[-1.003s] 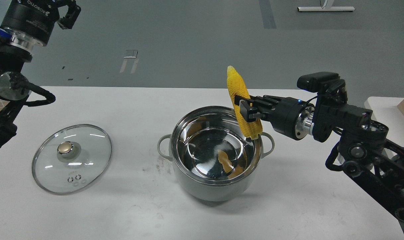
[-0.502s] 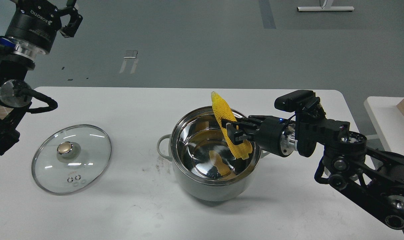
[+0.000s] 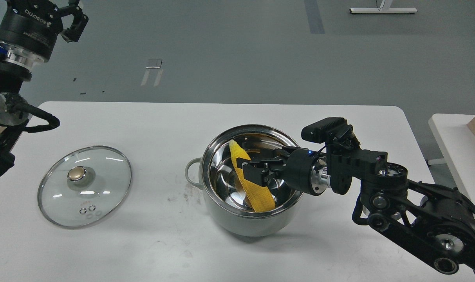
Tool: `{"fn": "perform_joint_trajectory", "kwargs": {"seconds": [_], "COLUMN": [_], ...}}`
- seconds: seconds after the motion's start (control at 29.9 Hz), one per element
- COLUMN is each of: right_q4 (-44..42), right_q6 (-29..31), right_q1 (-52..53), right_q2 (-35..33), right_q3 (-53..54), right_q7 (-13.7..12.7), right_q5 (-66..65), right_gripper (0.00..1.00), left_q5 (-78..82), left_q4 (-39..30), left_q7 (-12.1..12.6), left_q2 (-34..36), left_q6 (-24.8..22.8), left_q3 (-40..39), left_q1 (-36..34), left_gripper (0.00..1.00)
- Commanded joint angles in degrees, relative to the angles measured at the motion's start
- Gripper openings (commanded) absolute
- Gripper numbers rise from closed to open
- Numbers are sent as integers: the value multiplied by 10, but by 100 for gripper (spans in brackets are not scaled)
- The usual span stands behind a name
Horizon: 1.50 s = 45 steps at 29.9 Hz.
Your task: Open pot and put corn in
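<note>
Your corn (image 3: 250, 181) sits inside the open pot (image 3: 253, 219), tilted, its narrow tip up toward the far-left inner wall and its thick end low against the near wall. Your right pincer (image 3: 252, 173) is opening around the corn at mid-length, one finger on each side, and reaches in over the pot's right rim. The cob's lower end runs down and slightly right from the fingers; whether it touches the steel floor you cannot tell. The pot stands directly under the pincer on the white table (image 3: 163, 250), one loop handle showing to the pincer's left.

Well to the left of the pincer, the glass lid (image 3: 84, 186) lies flat on the table, gold knob up, apart from the pot. Far off to the upper left, your left pincer (image 3: 63, 17) hangs high above the table's edge; its fingers are partly cut off by the frame, but it stands wide open.
</note>
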Motion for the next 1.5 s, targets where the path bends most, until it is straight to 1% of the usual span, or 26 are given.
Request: {"fn": "perform_joint_trajectory", "kwargs": {"seconds": [0.0, 0.1, 0.2, 0.37, 0.4, 0.47, 0.53, 0.67, 0.77, 0.8, 0.84, 0.87, 0.9, 1.0, 1.07, 1.14, 1.2, 1.24, 1.3, 1.37, 1.47], "right_q4": [1, 1, -2, -12, -19, -38, -70, -110, -157, -179, -179, -206, -235, -285, -301, -331, -385, -402, -447, -484, -517], "right_q6": [0, 0, 0, 0, 0, 0, 0, 0, 0, 0, 0, 0, 0, 0, 0, 0, 0, 0, 0, 0, 0], "right_q1": [0, 1, 5, 5, 4, 5, 11, 40, 73, 88, 88, 100, 104, 109, 109, 108, 108, 108, 107, 102, 89], "right_q2": [0, 6, 9, 59, 65, 102, 153, 190, 187, 183, 183, 176, 168, 153, 146, 136, 118, 113, 105, 104, 104], "right_q3": [1, 8, 49, 187, 206, 265, 347, 435, 472, 481, 481, 497, 513, 544, 559, 572, 574, 574, 574, 574, 574], "right_q7": [0, 0, 0, 2, 4, 19, 33, 34, 34, 35, 35, 35, 34, 36, 39, 56, 90, 98, 109, 109, 110], "right_q5": [0, -2, -1, 3, 4, 10, 25, 48, 112, 153, 153, 194, 231, 310, 341, 390, 465, 484, 529, 557, 570], "right_gripper": [100, 100, 100, 100, 100, 100, 100, 100, 100, 100, 100, 100, 100, 100, 100, 100, 100, 100, 100, 100, 100], "left_q5": [0, 0, 0, 1, 1, -1, -1, -2, -2, -4, -4, -4, -5, -5, -5, -5, -6, -6, -8, -18, -37], "left_q4": [-3, -7, -7, -4, -1, 4, 21, 31, 29, 28, 28, 28, 28, 29, 29, 30, 30, 31, 30, 26, 30], "left_q7": [0, 0, -1, 0, 0, 1, 2, 3, 3, 4, 4, 4, 4, 11, 12, 16, 17, 17, 17, 17, 19], "left_q2": [0, 7, 10, 10, 10, 10, 10, 10, 9, 9, 9, 9, 8, 5, 4, 3, 2, 2, 1, 4, 10], "left_q6": [1, 1, 1, 0, 1, 1, 0, 0, 1, 1, 1, 1, 0, -4, -7, -12, -11, -11, -9, -7, -11], "left_q3": [0, 0, 0, 2, 2, 2, 3, 1, -1, -1, -1, -1, -1, -1, -1, 0, 0, 0, 0, -1, -12], "left_q1": [8, 12, 12, 15, 16, 16, 17, 15, 12, 11, 11, 9, 8, 7, 7, 7, 8, 8, 7, 7, 13], "left_gripper": [98, 98, 98, 98, 98, 98, 98, 98, 98, 98, 98, 98, 98, 98, 98, 98, 98, 98, 98, 98, 98]}}
